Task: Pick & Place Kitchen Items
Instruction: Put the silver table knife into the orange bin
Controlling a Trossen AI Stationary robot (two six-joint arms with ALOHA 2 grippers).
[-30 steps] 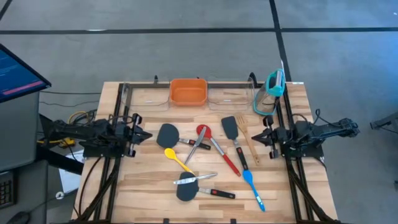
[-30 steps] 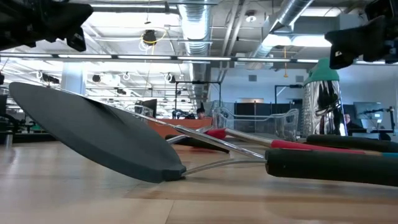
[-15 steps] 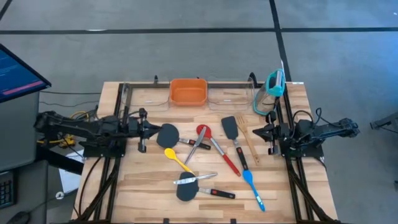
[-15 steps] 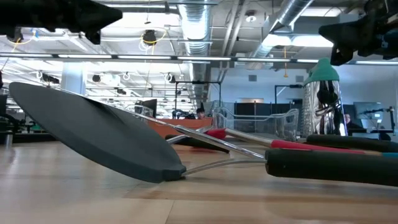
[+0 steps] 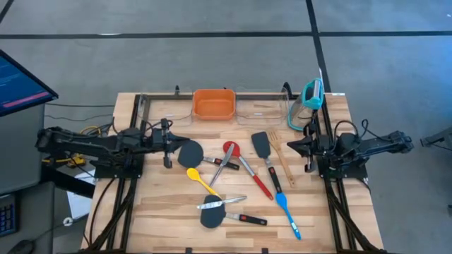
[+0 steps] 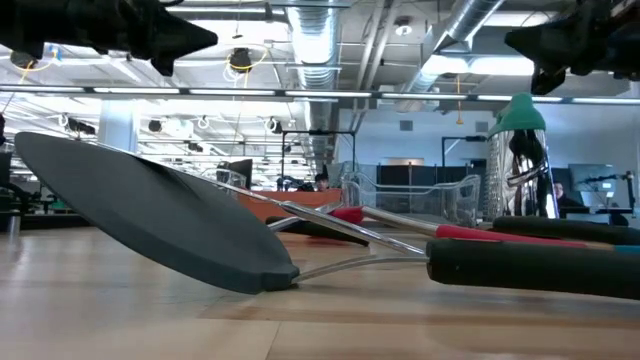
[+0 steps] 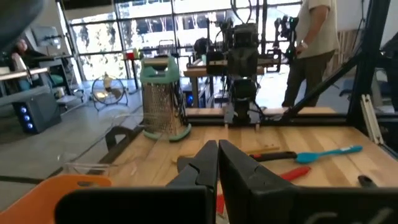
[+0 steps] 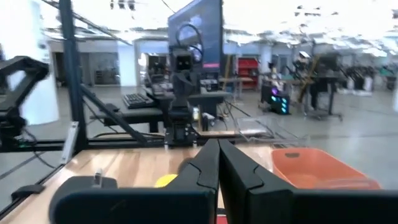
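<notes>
Both pairs of jaws are pressed fully shut and hold nothing. The left gripper [image 5: 174,143] has pushed out from its home at the table's left edge over the last second and now hangs just beside the head of the black spatula [image 5: 191,153] in the middle-left of the spread, above it and not touching, as far as the overhead view lets me judge. The right gripper [image 5: 291,147] has crept only slightly inward from the right edge and hovers near the wooden fork [image 5: 281,160] without reaching for it.

Nearest the front of the table [image 5: 169,212] lie a second black spatula [image 5: 212,217] and a metal knife [image 5: 222,203] across it, with the blue spoon [image 5: 286,208] off to the right. Farther in sit the yellow spoon [image 5: 200,180], the red spoon [image 5: 232,149] and a third, square-headed spatula [image 5: 261,144]. None has been lifted; all lie flat on the wood.

At the far edge stand the orange bin [image 5: 213,104], a clear bin [image 5: 263,107] on its right, and a teal-handled grater [image 5: 311,99] at the corner.

The right arm looks set to reach in first, toward the red spoon and the square-headed spatula. The work has barely begun: the jaws must open and come down over the handle before anything can travel to a bin.
</notes>
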